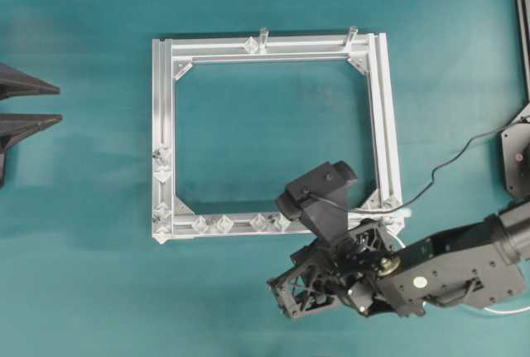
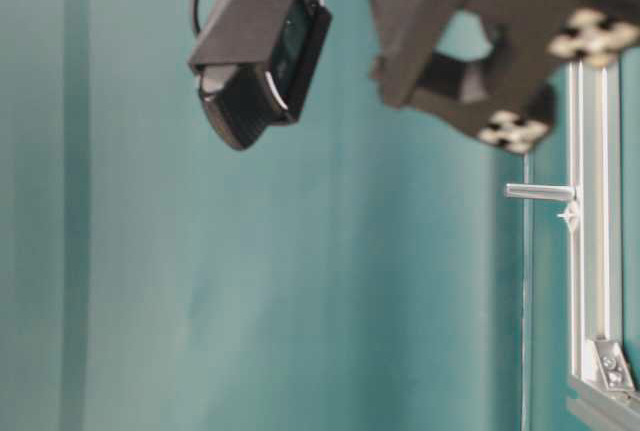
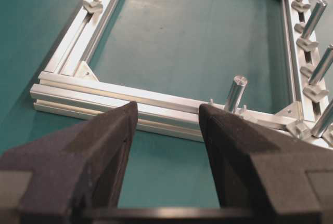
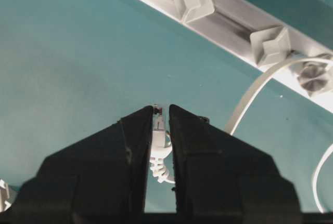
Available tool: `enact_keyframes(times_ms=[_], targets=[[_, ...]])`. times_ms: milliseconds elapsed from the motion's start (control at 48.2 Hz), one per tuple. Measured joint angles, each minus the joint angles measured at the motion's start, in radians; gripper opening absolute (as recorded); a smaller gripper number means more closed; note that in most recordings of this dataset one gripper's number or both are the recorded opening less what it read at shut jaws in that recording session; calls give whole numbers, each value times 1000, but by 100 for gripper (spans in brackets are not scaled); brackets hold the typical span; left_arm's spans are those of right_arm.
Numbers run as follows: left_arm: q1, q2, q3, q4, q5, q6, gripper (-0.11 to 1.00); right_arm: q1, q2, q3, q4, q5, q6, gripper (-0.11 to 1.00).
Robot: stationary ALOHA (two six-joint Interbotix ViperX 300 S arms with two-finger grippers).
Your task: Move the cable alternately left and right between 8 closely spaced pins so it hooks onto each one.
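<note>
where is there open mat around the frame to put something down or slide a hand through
Bare mat lies inside the frame, between its left rail and the left end effector, and beyond its far rail. It is crowded at the near right corner, where the right end effector holds the cable.

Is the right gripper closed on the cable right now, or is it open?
Shut on it. In the right wrist view the right gripper has its jaws nearly together, pinching the cable at its plug end, with white cord trailing away behind.

A square aluminium frame (image 1: 166, 137) with two cylindrical posts (image 1: 263, 36) lies on teal table (image 1: 83, 274).
</note>
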Motion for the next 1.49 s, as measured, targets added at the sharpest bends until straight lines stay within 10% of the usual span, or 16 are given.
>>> enact_keyframes(times_ms=[1494], targets=[[0, 0, 0, -2, 3, -2, 54, -130, 183, -198, -38, -80, -201, 12]])
